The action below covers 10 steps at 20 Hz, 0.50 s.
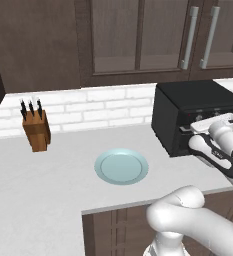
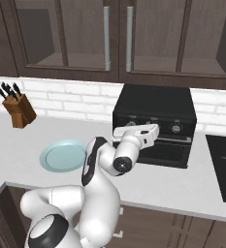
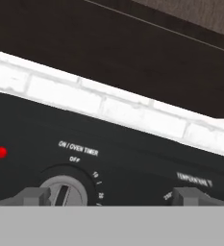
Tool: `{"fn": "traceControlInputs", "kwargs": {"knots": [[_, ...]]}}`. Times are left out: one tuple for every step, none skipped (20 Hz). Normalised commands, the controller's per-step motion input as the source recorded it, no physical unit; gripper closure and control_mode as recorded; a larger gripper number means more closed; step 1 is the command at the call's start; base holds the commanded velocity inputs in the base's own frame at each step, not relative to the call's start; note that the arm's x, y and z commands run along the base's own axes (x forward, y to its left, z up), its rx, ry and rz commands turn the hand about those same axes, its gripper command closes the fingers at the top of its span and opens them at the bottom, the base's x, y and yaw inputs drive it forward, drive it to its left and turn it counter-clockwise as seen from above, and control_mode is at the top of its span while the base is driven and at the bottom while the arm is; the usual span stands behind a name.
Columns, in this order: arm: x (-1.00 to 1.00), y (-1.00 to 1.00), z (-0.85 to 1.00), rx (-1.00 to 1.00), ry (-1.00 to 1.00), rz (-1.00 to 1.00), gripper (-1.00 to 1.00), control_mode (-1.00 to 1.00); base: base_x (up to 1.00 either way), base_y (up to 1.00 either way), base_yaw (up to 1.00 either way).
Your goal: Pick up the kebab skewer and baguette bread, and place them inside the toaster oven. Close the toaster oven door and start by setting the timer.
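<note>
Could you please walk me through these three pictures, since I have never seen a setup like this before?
This is a simulated kitchen with a white robot arm. Two cameras sit behind it, left and right; the third rides on its hand. On the counter stand a black toaster oven, a pale blue plate with nothing on it, and a knife block. The oven door looks shut. The gripper is at the oven's control panel, its left fingertip in front of the timer knob, beside a red light. It holds nothing.

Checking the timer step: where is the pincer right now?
In the hand view the pincer is at the toaster oven control panel, its left fingertip in front of the on/oven timer knob, beside the red light.
</note>
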Motion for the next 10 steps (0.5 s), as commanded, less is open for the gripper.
{"fn": "traceControlInputs", "kwargs": {"knots": [[0.03,0.0,0.0,0.0,0.0,0.0,-1.0,-1.0,0.0,0.0,0.0],[0.03,0.0,0.0,0.0,0.0,0.0,-1.0,-1.0,0.0,0.0,0.0],[0.07,0.0,0.0,0.0,0.0,0.0,-1.0,-1.0,0.0,0.0,0.0],[0.13,0.0,0.0,0.0,0.0,0.0,-1.0,-1.0,0.0,0.0,0.0],[0.11,0.0,0.0,0.0,0.0,0.0,-1.0,-1.0,0.0,0.0,0.0],[0.2,0.0,0.0,0.0,0.0,0.0,-1.0,-1.0,0.0,0.0,0.0],[0.16,0.0,0.0,0.0,0.0,0.0,-1.0,-1.0,0.0,0.0,0.0],[0.14,0.0,0.0,0.0,0.0,0.0,-1.0,-1.0,0.0,0.0,0.0],[0.14,0.0,0.0,0.0,0.0,0.0,-1.0,-1.0,0.0,0.0,0.0],[0.12,0.0,0.0,0.0,0.0,0.0,-1.0,-1.0,0.0,0.0,0.0]]}}
